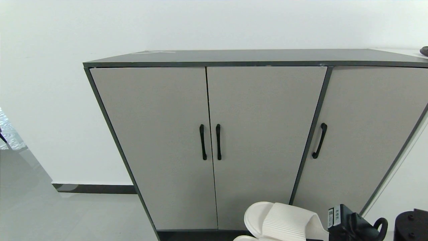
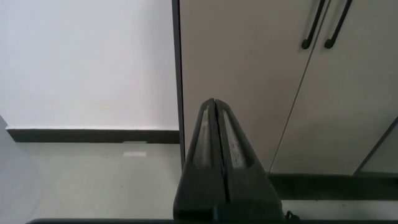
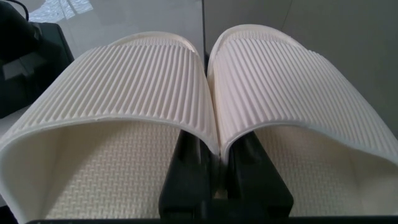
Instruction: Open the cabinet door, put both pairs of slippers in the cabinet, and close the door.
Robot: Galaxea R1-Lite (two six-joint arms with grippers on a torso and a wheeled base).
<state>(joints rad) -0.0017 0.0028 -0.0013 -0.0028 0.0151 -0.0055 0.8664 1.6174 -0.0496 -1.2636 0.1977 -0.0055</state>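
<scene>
risk: cabinet (image 1: pixel 260 134) doors all shut, so no way in yet for slippers (image 1: pixel 281 221); could bump them on a door if pushed fwd. held by inner sides only, so could slip out w/ a shake. right gripper (image 3: pixel 217 158) jaws squeezed on both white slippers, low by cabinet front. left gripper (image 2: pixel 215 112) jaws pressed together, holding nothing, near cabinet's left bottom corner. handles (image 1: pixel 203 142) not touched.

Premises present as a plain indoor room of office or test-space type: bare white wall (image 1: pixel 50 83), glossy grey floor (image 1: pixel 50 214), dark skirting board (image 1: pixel 97 188), grey three-door cabinet (image 1: pixel 264 134) with black handles (image 1: pixel 218 142).
</scene>
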